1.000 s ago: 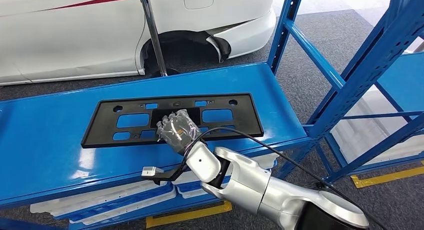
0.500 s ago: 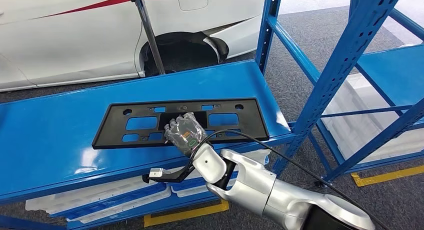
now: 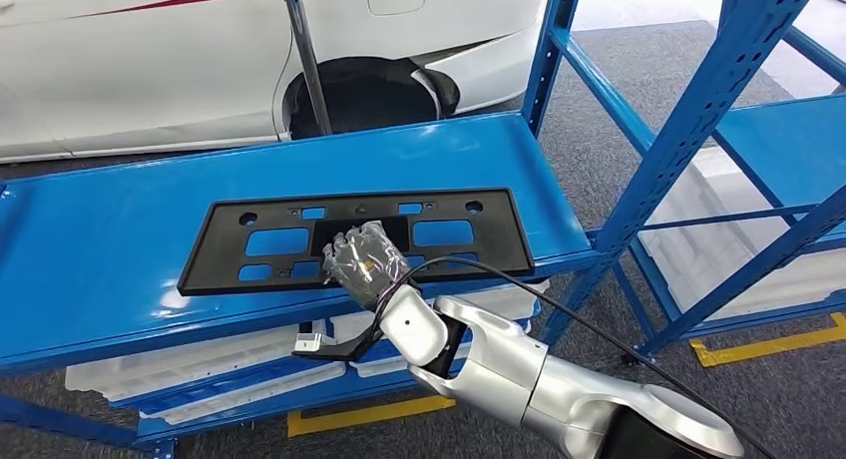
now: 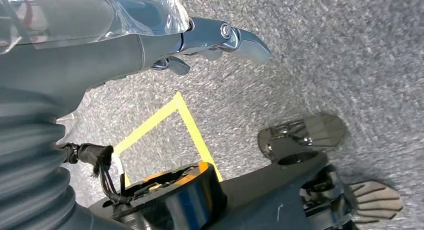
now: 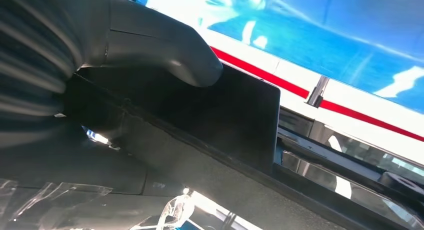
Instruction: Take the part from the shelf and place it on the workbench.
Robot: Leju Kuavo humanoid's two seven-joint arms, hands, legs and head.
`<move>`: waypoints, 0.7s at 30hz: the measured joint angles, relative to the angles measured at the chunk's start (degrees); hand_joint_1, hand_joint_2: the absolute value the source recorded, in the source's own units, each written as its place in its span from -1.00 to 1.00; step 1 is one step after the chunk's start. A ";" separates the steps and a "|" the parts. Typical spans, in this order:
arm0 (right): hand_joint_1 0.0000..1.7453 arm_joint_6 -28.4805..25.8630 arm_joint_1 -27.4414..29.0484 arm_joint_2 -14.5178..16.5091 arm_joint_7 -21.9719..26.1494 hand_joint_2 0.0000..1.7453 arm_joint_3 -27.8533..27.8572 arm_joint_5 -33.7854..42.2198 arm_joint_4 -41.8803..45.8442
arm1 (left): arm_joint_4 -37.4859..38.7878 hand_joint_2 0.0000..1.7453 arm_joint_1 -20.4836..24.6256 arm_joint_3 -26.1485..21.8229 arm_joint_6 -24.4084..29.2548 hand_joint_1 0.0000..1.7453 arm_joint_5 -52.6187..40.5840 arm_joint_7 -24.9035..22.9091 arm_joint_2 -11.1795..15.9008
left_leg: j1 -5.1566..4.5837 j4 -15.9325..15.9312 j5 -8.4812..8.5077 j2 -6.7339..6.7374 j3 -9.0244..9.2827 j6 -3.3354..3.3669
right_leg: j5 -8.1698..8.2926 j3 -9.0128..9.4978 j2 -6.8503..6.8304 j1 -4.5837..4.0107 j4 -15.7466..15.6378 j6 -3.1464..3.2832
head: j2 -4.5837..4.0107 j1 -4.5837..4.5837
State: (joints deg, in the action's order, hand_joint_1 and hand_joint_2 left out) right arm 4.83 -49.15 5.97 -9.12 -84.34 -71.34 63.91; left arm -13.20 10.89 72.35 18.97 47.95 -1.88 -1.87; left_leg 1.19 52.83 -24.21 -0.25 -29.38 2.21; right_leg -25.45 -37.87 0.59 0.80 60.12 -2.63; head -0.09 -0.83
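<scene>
The part is a long black plastic plate with cut-outs (image 3: pixel 494 234), held up above the blue shelf board (image 3: pixel 120 229). My right hand (image 3: pixel 365 261), wrapped in clear film, grips the middle of the plate's near edge. In the right wrist view the thumb (image 5: pixel 165 50) lies under the plate and the rest of the hand sits over its top face. My left hand (image 4: pixel 125 35) hangs over grey carpet floor with its fingers apart and nothing in it.
A white car (image 3: pixel 150 70) stands right behind the shelf. Blue uprights (image 3: pixel 688 130) rise at the shelf's right end, with a second blue rack (image 3: pixel 788 140) beyond. White trays (image 3: pixel 200 374) fill the lower level. Yellow tape (image 3: pixel 369 414) marks the floor.
The camera has shifted, so the whole scene sits differently. My right hand keeps its hold, and the plate seems a little closer to the shelf's front right corner.
</scene>
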 joint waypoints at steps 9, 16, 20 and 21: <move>1.00 -0.05 0.07 -0.52 -0.66 1.00 0.12 1.92 0.32 | 0.00 1.00 -0.11 0.00 -0.03 -1.00 0.05 0.11 -0.13 | -0.24 0.36 2.28 0.08 -2.71 -0.70 | -0.61 8.51 -0.08 -0.54 -5.32 0.97 | 0.00 0.02; 1.00 -0.42 -0.13 -0.99 -1.89 1.00 0.76 3.53 1.07 | 0.00 1.00 -0.21 0.00 -0.16 -1.00 0.01 -0.03 -0.14 | 0.07 9.27 -3.75 0.09 -6.84 -2.97 | 1.50 7.04 -0.40 -0.28 -6.84 3.06 | 0.00 -0.21; 1.00 -0.48 -0.12 -1.51 -2.08 1.00 1.15 4.19 1.38 | 0.00 1.00 -0.05 0.00 -0.17 -1.00 -0.17 -0.23 -0.09 | 0.13 16.72 -6.61 0.09 -7.84 -3.53 | 2.71 5.20 -0.44 -0.35 -6.54 3.08 | 0.00 -0.25; 1.00 -0.48 -0.13 -1.61 -2.10 1.00 1.29 4.23 1.45 | 0.00 1.00 -0.06 0.00 -0.17 -1.00 -0.30 -0.27 -0.08 | 0.13 13.19 -4.97 0.09 -5.47 -3.44 | 2.95 4.85 -0.39 -0.34 -6.43 2.96 | 0.00 -0.25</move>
State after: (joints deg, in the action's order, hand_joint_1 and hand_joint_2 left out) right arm 4.35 -49.28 4.36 -11.22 -83.05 -67.10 65.36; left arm -13.20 10.83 72.35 18.80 47.66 -2.15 -1.96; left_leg 1.32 66.02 -29.18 -0.16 -34.86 -1.23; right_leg -22.50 -33.02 0.20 0.46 53.68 0.33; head -0.09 -1.07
